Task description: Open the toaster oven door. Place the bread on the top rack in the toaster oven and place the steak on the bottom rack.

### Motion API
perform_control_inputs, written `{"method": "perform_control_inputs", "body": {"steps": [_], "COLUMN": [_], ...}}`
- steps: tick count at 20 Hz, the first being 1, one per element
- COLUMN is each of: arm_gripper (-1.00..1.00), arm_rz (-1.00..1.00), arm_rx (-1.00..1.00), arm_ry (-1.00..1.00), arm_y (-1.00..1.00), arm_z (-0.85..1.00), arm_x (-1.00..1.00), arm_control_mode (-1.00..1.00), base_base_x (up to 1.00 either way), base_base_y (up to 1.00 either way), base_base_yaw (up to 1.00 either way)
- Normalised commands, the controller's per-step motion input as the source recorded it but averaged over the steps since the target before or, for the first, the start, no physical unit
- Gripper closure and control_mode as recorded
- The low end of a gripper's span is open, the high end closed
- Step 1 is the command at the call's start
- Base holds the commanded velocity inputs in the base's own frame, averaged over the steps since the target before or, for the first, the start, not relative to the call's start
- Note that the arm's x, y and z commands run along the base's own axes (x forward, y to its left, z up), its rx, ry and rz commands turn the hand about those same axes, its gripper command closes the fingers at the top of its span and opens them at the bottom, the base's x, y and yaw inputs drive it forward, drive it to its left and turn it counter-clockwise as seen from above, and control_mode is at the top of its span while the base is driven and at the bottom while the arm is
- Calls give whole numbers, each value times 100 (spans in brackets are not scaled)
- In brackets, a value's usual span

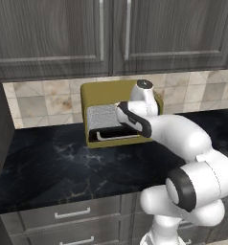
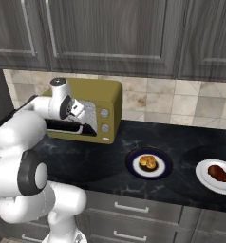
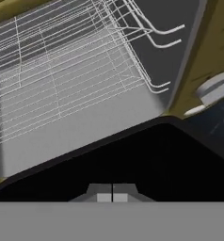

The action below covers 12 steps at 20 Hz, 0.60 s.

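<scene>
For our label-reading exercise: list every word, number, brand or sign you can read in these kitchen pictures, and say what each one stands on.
None can be read in any of the views.
The toaster oven shows two plain white knobs, with no markings to make out.
The cabinets, counter and two plates carry no lettering.

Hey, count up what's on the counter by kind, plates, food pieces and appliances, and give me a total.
Plates: 2, the dark-rimmed plate and the white plate
Food pieces: 2, the bread and the steak
Appliances: 1, the toaster oven
Total: 5
</scene>
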Motion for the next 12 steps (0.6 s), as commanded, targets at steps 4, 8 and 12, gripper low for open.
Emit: {"method": "perform_control_inputs", "body": {"steps": [4,8,12], "arm_gripper": [100,100,100], "arm_rz": [0,0,0], "arm_rx": [0,0,0], "arm_ry": [31,16,6], "arm_y": [20,13,9], "arm_z": [-100,-100,-100], "arm_x": [-28,-86,-100], "arm_control_mode": [-100,-100,-100], "base_base_x": [0,0,0], "base_base_y": [0,0,0], "base_base_yaw": [0,0,0]}}
